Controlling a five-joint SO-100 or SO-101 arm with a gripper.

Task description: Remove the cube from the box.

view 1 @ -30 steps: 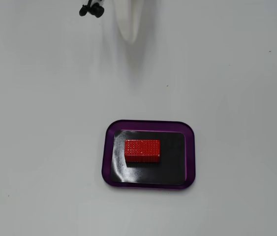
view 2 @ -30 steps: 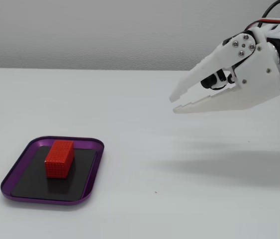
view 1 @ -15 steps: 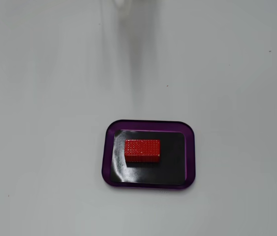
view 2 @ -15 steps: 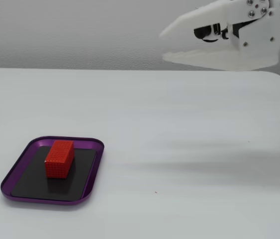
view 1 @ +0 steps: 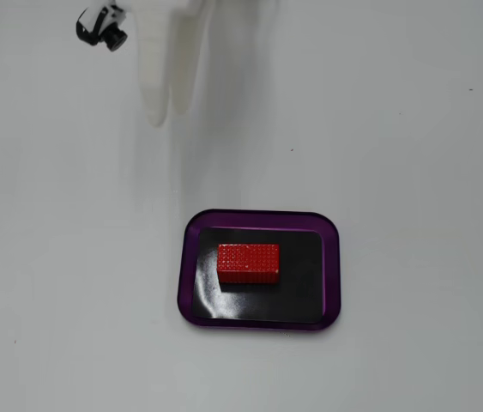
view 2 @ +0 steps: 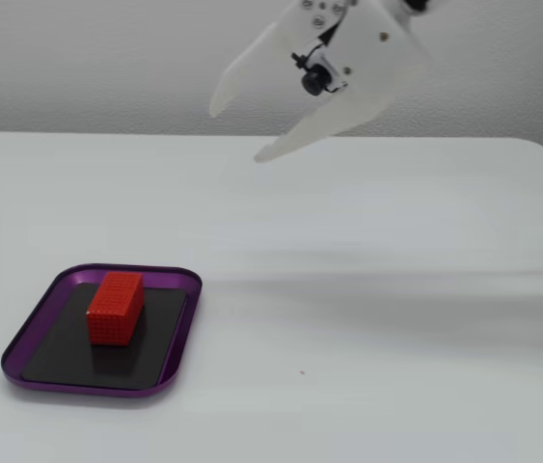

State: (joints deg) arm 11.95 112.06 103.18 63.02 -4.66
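The cube (view 1: pixel 248 263) lies flat on the black floor of the box (view 1: pixel 333 266), a little left of the middle in the fixed view from above, with its long side along the long side of the box. The box rests on the white bench (view 1: pixel 413 129). The jaws of the gripper (view 2: pixel 235 128) are spread wide and hold nothing. They hang in the air, well apart from the cube and the box, and are not over the box.

The side fixed view shows the opening clearly: two white fingers (view 2: pixel 242 72) pointing to the left and downward, with a wide gap between them. It also shows that the gripper is high above the bench. In the view from above, the gripper (view 1: pixel 168 118) looks like two pale tips close together, so the opening is hard to judge. That view shows better where the cube sits inside the purple rim.
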